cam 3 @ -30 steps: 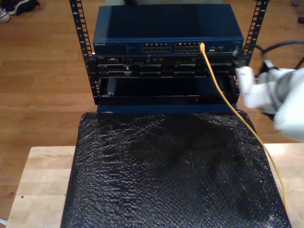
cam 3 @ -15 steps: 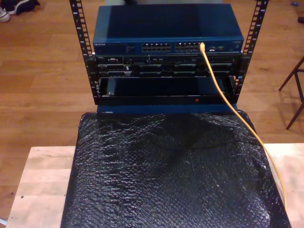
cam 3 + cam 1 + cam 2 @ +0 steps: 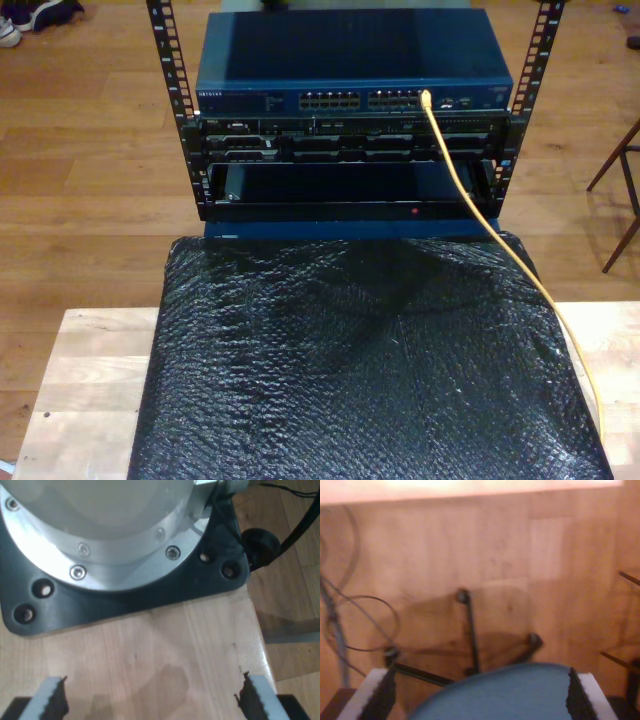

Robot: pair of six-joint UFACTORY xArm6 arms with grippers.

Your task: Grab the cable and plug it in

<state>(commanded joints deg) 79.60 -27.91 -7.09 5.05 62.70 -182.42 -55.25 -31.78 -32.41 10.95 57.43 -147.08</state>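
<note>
The yellow-orange cable (image 3: 470,195) has its end seated in a port (image 3: 425,97) on the blue switch (image 3: 350,60), in the upper part of the rack. From there it slopes down toward the exterior view's right, across the black mat (image 3: 360,370), and off its edge. My first gripper (image 3: 152,700) is open with nothing between its fingers. It hangs over a pale wooden tabletop (image 3: 165,645), close to an arm's round base. My second gripper (image 3: 480,695) is open too, holding nothing, and looks down at a blue round seat (image 3: 510,695) and wood floor.
The black rack frame (image 3: 175,110) holds darker units (image 3: 350,145) under the switch. A black mounting plate (image 3: 120,605) with screw holes carries the arm base. Thin black chair legs (image 3: 625,180) stand at the exterior view's right edge. Loose dark wires (image 3: 350,620) lie on the floor.
The white arm that stood by the rack at the exterior view's right one second ago has left that picture. The cable has stayed in its port.
</note>
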